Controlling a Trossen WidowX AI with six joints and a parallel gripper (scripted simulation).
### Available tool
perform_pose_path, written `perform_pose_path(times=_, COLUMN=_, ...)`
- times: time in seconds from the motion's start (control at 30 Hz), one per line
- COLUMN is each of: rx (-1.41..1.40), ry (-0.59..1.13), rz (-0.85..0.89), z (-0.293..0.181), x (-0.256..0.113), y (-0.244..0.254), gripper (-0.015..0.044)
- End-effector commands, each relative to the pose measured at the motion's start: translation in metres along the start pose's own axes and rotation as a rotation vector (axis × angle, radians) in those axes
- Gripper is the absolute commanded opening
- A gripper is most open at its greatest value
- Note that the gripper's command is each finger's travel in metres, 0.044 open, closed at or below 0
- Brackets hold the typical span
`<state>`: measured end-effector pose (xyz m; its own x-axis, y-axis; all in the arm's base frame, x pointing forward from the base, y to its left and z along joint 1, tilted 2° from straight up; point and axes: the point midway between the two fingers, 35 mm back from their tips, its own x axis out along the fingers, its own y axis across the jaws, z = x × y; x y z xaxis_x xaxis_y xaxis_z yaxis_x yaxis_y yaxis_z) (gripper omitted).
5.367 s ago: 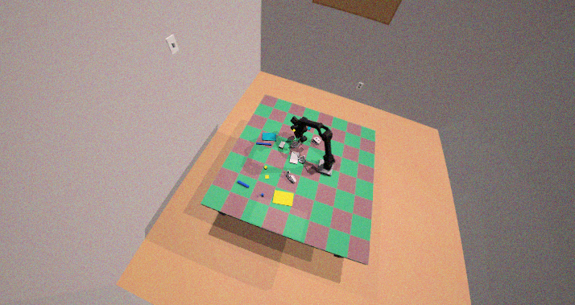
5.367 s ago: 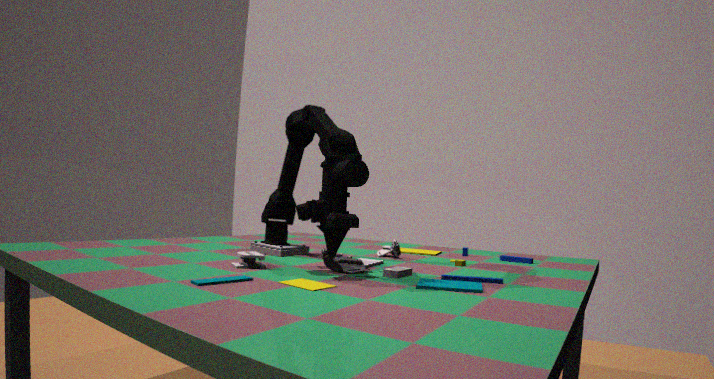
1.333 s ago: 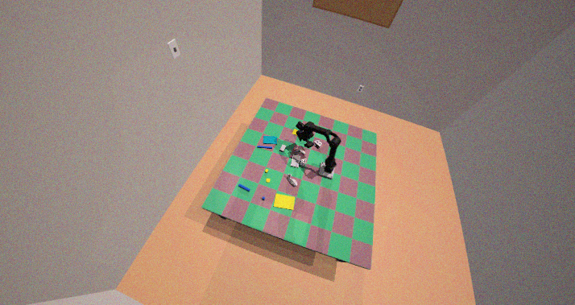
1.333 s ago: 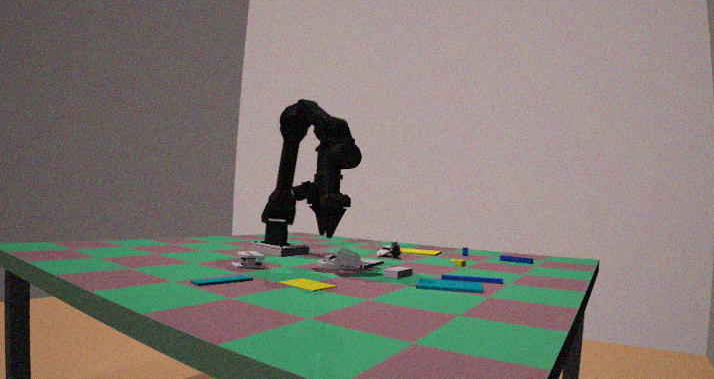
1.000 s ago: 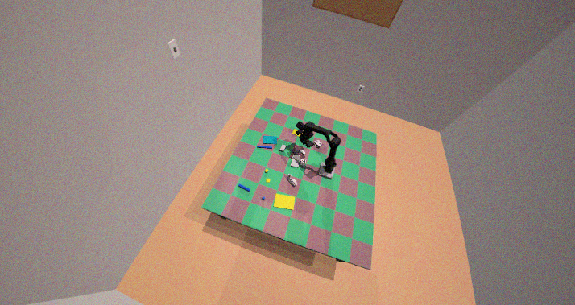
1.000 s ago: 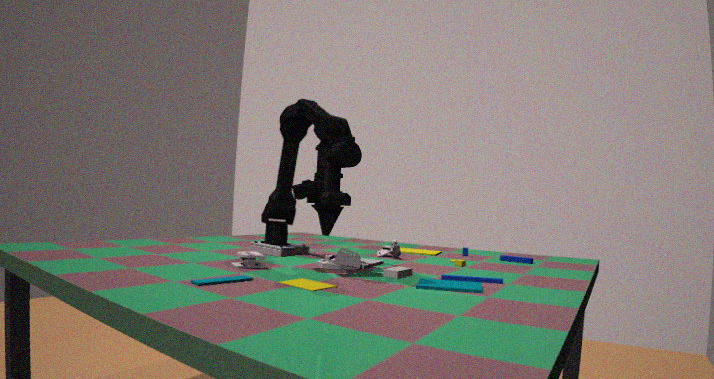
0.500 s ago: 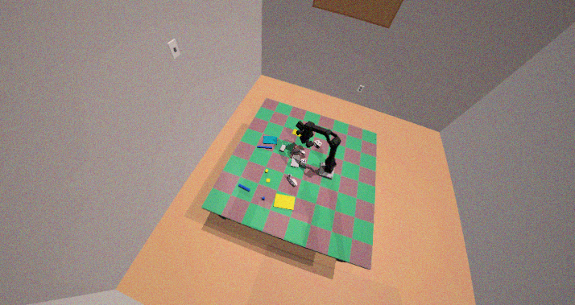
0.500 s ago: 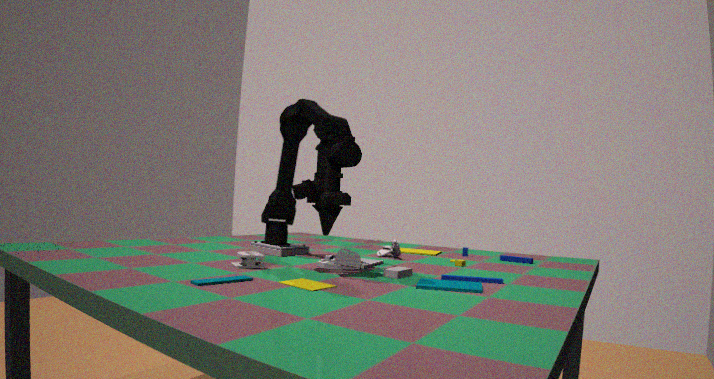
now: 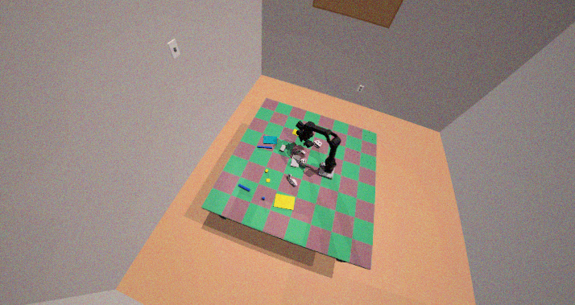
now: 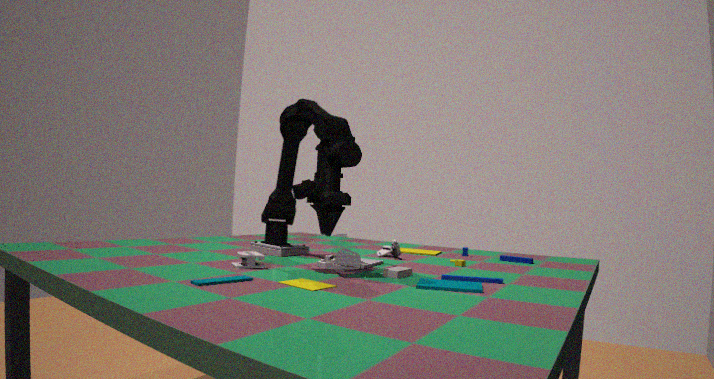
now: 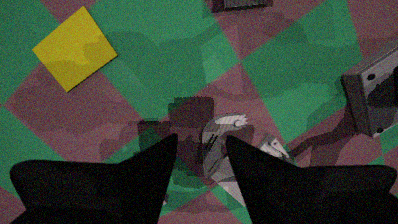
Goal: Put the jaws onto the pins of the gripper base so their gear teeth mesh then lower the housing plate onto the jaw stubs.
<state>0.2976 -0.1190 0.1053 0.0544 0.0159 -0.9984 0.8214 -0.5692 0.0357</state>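
My gripper [image 9: 308, 144] [image 10: 327, 234] [image 11: 202, 139] is partly open and empty, high above the middle parts. A pale flat piece, apparently the gripper base [image 9: 295, 162] [image 11: 228, 188], lies below it; its pins cannot be made out. A curved grey jaw [image 9: 300, 152] [image 10: 348, 260] [image 11: 212, 150] lies beside or against that piece; contact is unclear. The other jaw [image 9: 292, 181] [image 10: 389, 250] lies apart, towards the yellow sheet. The white piece with dark holes [image 9: 318, 143] [image 10: 250, 259], apparently the housing plate, lies on the other side; only its edge shows in the wrist view.
A small white block [image 9: 283, 147] [image 10: 398, 272] lies near the base. A yellow square [image 10: 307, 284] [image 11: 75, 49], a teal slab [image 9: 270, 140] [image 10: 449, 285], blue bars [image 9: 264, 147] [image 9: 244, 187] and a large yellow sheet [image 9: 284, 202] lie around. The arm's mount [image 11: 354, 102] is at the wrist view's right.
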Motion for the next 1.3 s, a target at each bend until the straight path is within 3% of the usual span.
perform_pose_path(times=0.0, rx=0.0, ry=0.0, rz=0.0, z=0.0, x=0.0, y=-0.0001, gripper=0.0315)
perform_pose_path(times=0.17, rx=0.0, ry=0.0, rz=0.0, z=0.0, x=0.0, y=-0.0001, gripper=0.044)
perform_pose_path(times=1.1, rx=0.0, ry=0.0, rz=0.0, z=0.0, x=0.0, y=-0.0001, gripper=0.044)
perform_pose_path(times=1.27, rx=0.0, ry=0.0, rz=0.0, z=0.0, x=0.0, y=-0.0001, gripper=0.0309)
